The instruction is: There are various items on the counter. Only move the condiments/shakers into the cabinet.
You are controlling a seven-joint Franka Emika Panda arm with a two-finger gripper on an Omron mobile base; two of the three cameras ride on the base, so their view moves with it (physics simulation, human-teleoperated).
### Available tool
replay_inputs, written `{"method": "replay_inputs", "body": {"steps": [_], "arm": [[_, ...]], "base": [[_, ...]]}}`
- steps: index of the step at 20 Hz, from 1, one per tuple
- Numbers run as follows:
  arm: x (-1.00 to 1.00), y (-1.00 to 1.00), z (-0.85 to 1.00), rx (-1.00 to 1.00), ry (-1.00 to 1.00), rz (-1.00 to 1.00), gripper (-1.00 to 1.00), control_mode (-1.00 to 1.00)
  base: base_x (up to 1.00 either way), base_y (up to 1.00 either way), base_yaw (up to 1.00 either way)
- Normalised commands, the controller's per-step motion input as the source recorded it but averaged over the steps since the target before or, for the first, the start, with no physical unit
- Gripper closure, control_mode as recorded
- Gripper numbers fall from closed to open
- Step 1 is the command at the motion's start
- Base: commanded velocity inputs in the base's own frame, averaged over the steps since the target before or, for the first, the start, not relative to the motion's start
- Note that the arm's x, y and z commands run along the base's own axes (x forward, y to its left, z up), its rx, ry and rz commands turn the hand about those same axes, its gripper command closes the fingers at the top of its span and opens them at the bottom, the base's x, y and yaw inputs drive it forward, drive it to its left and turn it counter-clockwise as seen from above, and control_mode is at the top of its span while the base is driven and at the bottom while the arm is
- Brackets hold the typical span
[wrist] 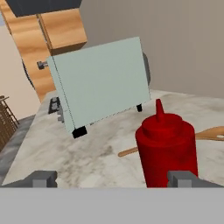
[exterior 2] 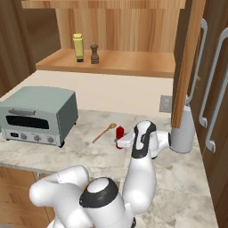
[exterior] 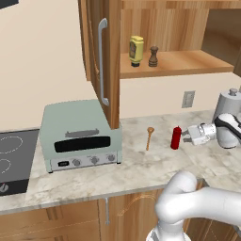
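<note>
On the counter (exterior: pixel 141 164), in the left base view, the red squeeze bottle (exterior: pixel 176 137) is seen upright just right of the wooden spoon (exterior: pixel 149 137), with the gripper (exterior: pixel 185 136) spread wide beside it; contact cannot be told. In the right base view, the yellow bottle (exterior 2: pixel 78 47) and brown shaker (exterior 2: pixel 94 53) are found on the cabinet shelf (exterior 2: pixel 133 64). In the hand view, the bottle is set close to the right fingertip (wrist: pixel 186 178), ungripped.

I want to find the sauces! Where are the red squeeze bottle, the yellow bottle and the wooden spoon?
Slim red squeeze bottle (wrist: pixel 166 146), hand view, middle of its body.
Squat yellow labelled bottle (exterior: pixel 136 49), left base view, its label.
Slim wooden spoon (exterior: pixel 149 138), left base view, mid-handle.
</note>
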Motion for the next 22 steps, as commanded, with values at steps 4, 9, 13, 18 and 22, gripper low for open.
{"method": "replay_inputs", "body": {"steps": [4,9,13,18,22], "arm": [[0.16,0.00,0.00,0.00,0.00,0.00,-1.00,-1.00],[0.00,0.00,0.00,0.00,0.00,-0.01,-1.00,-1.00],[0.01,0.00,0.00,0.00,0.00,-0.02,-1.00,-1.00],[0.11,0.00,-0.02,0.00,0.00,0.00,-1.00,-1.00],[0.06,0.00,-0.04,0.00,0.00,-0.01,-1.00,-1.00]], "base": [[0.00,0.00,0.00],[0.00,0.00,0.00],[0.00,0.00,0.00],[0.00,0.00,0.00],[0.00,0.00,0.00]]}}
